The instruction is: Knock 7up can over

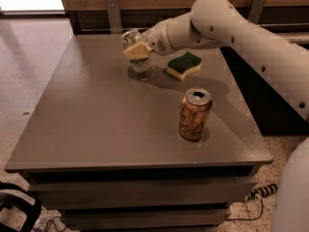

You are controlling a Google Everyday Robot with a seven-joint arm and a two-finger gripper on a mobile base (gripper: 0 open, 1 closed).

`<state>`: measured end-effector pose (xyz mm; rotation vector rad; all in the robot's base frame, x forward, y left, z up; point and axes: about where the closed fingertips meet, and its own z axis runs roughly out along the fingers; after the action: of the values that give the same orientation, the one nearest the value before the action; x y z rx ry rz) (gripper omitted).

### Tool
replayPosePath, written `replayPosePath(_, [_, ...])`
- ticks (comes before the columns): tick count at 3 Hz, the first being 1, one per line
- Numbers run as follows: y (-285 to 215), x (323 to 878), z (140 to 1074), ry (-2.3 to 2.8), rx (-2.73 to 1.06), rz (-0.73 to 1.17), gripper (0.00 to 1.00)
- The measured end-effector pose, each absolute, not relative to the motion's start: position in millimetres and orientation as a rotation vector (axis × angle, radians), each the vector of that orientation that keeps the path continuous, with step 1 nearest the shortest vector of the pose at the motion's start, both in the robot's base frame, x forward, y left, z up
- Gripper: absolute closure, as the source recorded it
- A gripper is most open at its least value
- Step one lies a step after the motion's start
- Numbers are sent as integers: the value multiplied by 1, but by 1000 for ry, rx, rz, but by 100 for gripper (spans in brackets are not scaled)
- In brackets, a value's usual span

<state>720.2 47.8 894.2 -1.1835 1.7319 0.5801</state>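
Grey table (96, 129), pincer (137, 51) against 7up can (130, 37)

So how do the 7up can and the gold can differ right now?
The 7up can is silvery-white and appears tilted, with the gripper against it; the gold can stands upright, untouched. The 7up can sits far back on the table, the gold can nearer the front. Both are small drink cans.
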Motion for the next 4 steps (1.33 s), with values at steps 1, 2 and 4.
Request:
replayPosePath(1, [46,720,903,1799,-1228,522,100])
replayPosePath(2, [45,724,911,1881,-1290,458,100])
replayPosePath(4, [47,732,902,1971,-1375,426,100])
